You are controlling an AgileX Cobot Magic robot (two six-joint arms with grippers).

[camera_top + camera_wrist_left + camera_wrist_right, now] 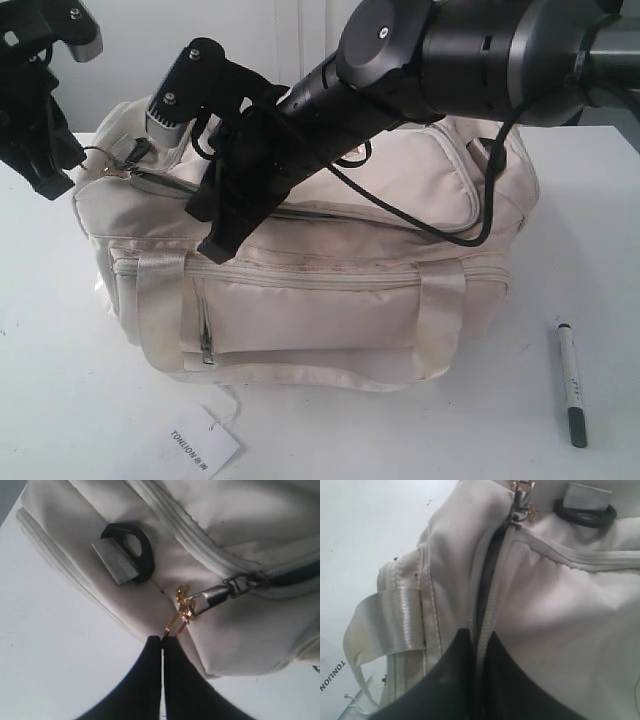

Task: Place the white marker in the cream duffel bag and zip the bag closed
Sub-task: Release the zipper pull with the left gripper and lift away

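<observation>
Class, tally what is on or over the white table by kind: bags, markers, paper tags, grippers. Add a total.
Bags: 1, the cream duffel bag
Markers: 1, the white marker
Paper tags: 1
Grippers: 2, the left gripper on the zipper pull and the right gripper
Total: 5

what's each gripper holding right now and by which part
Left gripper pinches the cream duffel bag's gold zipper pull ring; right gripper pinches the bag's zipper edge. White marker lies unheld.

The white desk (60, 400) carried the cream duffel bag (320, 300), set back toward the desk's far edge. Its white paper tag (195, 445) lay flat in front. The white marker (570, 380) lay well apart, dark cap nearest
</observation>
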